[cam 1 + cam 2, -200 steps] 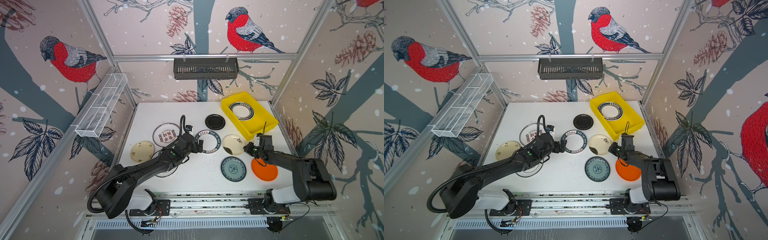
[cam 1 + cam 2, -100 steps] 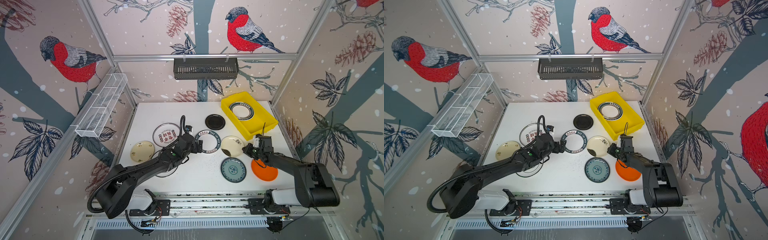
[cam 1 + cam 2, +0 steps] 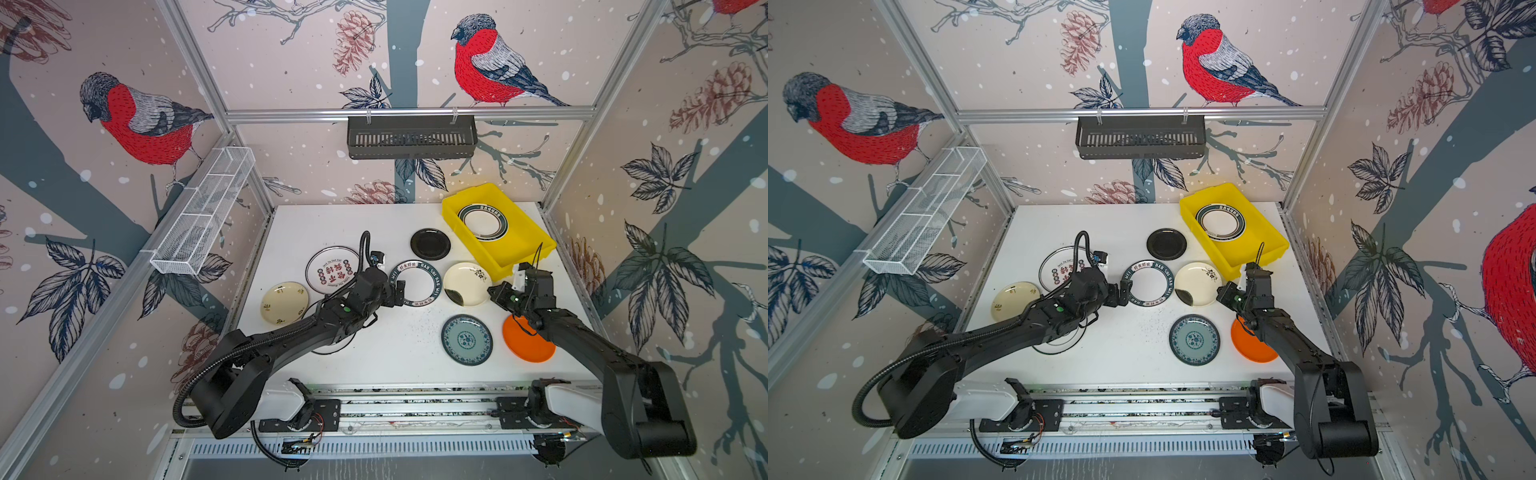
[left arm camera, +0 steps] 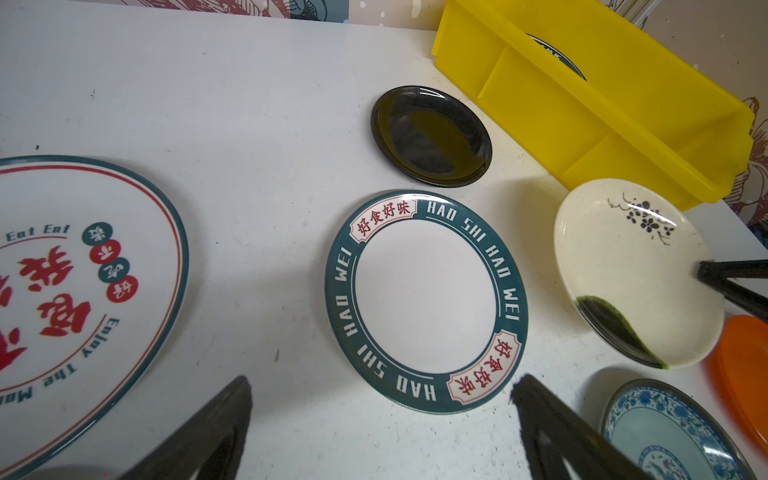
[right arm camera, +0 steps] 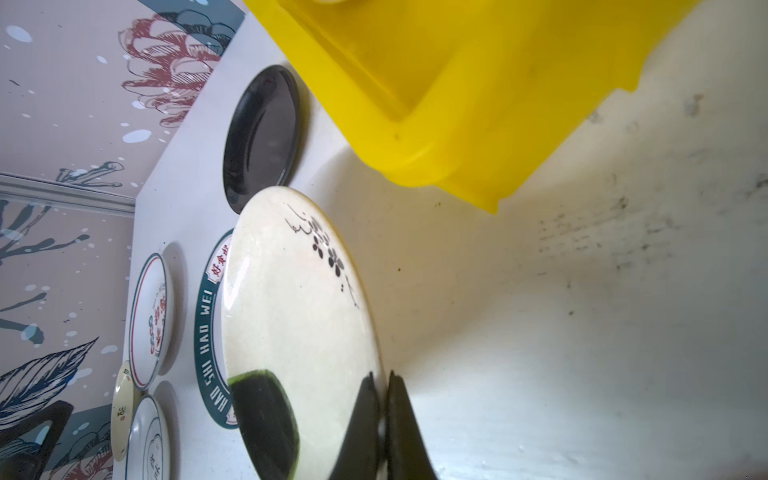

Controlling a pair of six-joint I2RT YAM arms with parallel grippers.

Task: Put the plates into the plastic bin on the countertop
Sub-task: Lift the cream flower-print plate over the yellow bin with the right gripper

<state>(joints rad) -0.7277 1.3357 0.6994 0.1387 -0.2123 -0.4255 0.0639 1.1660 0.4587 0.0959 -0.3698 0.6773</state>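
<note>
1. Front row. A teal-patterned plate (image 3: pixel 466 340) and an orange plate (image 3: pixel 523 345) lie flat on the countertop (image 3: pixel 395 361), just beside each other. The right arm passes over the orange one.

2. Right gripper (image 5: pixel 381 376). The jaws are pinched nearly together on the near rim of the cream plate (image 3: pixel 465 282), one finger above the lip and one at its edge. This plate sits between the front row and the corner of the plastic bin (image 3: pixel 521 254).

3. Left gripper (image 4: pixel 380 380). The jaws are spread wide and hold nothing. They hover above and to the left of the lettered-rim plate (image 3: pixel 417 284), which lies flat beside the cream plate.

4. Far row. A black plate (image 3: pixel 430 244) rests near the bin. The bin stands at the far right corner and already contains one lettered plate (image 3: pixel 482 221). Its other half is free.

5. Handling, as judged. The plates appear rigid, glossy and probably slippery. The material cannot be determined, so treat them as breakable. A flat plate offers only its raised rim as a hold. Grip across the lip, tilt to lift, and expect the plate to swing or slip in a thin pinch. Lower it into the bin rather than dropping it.
</note>
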